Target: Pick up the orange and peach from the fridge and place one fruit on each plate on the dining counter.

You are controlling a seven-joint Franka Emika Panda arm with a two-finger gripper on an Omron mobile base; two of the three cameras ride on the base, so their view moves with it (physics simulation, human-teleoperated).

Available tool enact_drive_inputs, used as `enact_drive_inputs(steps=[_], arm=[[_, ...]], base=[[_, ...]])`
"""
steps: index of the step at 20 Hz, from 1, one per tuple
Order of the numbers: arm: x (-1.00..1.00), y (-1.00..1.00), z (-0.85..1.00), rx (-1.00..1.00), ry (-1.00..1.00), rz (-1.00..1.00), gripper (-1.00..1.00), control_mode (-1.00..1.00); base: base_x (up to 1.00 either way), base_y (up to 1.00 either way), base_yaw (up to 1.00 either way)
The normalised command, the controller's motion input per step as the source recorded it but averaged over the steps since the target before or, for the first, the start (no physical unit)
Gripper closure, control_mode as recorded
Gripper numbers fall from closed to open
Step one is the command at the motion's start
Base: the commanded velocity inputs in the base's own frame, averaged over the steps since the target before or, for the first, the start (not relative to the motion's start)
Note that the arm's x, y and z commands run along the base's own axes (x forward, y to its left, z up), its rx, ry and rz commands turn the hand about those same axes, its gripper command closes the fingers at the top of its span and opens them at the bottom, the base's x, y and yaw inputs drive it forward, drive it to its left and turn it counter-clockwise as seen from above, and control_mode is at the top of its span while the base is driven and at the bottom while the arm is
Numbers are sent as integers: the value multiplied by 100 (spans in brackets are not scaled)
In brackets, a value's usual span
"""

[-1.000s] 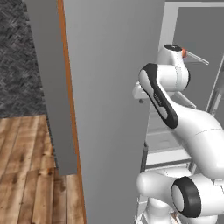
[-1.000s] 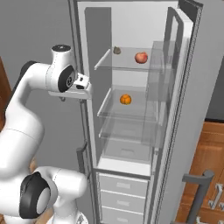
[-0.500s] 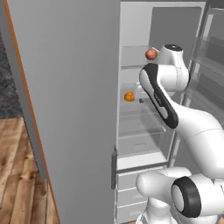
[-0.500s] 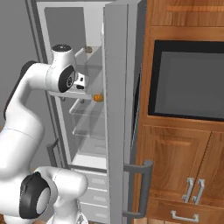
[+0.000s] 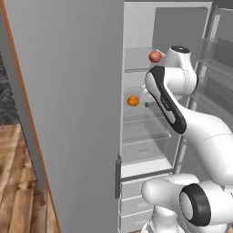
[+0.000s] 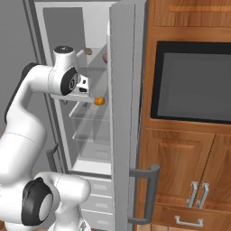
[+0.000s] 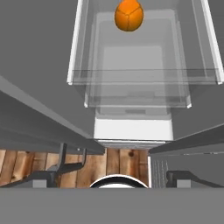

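The fridge [image 5: 77, 91] stands open, showing a white interior with glass shelves. The orange [image 5: 132, 101] rests on the middle shelf, also seen past the right door's edge [image 6: 99, 101] and at the top of the hand view [image 7: 129, 15]. The peach [image 5: 155, 56] sits one shelf higher, half hidden by the door [image 6: 105, 57]. My gripper [image 6: 85, 91] hangs in front of the shelves at about the orange's height and short of it, pointing down. Its fingers are spread wide and empty. The plates are out of view.
The wide grey left door fills the near left. The right door [image 6: 122, 113] with its handle [image 6: 151, 194] stands edge-on beside wooden cabinets and a black oven [image 6: 194, 81]. A small brown item [image 6: 88, 51] sits on the top shelf. Pale drawers [image 7: 133, 129] lie below. A dark marbled sliver [image 5: 2, 98] shows far left.
Both base views have shifted as the base drove: the left one now shows more of the fridge interior, the right one more of the wooden cabinets. The arm keeps the same pose, and the fruits have not moved on their shelves.
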Motion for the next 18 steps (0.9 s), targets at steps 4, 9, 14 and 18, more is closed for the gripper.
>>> enact_drive_inputs(steps=[4, 9, 14, 18], arm=[[0, 0, 0, 0, 0, 0, -100, 100], [31, 8, 0, 0, -3, -8, -100, -100], [20, -10, 6, 0, -15, -7, -100, -100], [8, -11, 29, -4, -46, 0, -100, -100]], base=[[26, 2, -9], [0, 0, 0], [0, 0, 0], [0, 0, 0]])
